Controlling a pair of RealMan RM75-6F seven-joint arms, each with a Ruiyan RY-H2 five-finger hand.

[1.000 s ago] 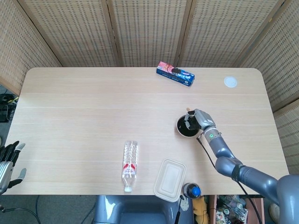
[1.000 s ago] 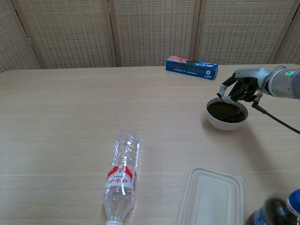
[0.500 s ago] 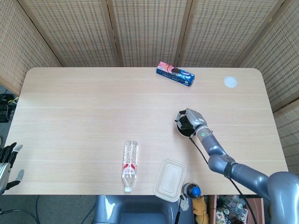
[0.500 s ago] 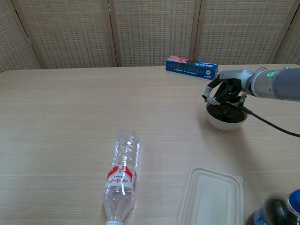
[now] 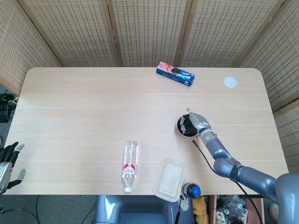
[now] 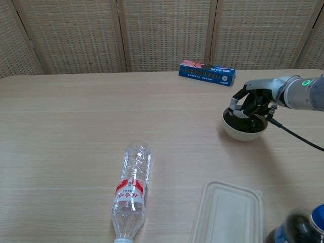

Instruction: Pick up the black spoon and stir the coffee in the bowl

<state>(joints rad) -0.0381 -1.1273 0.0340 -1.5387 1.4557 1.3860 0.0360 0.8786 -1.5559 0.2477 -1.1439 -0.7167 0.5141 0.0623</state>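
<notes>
My right hand (image 6: 251, 104) hangs over the white bowl (image 6: 244, 130) of coffee at the desk's (image 5: 93, 116) right, fingers (image 6: 237, 105) curled, spoon hidden; my left hand (image 5: 6, 161) rests open, off the near-left edge.

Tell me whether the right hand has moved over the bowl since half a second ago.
Yes. In the chest view the right hand has shifted rightward over the bowl, away from its left rim; the bowl itself stays put.

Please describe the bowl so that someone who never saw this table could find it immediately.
Start at the table's right side, in front of the blue box. The bowl sits there under the right hand. It is the only round white dish, filled with dark coffee.
</notes>
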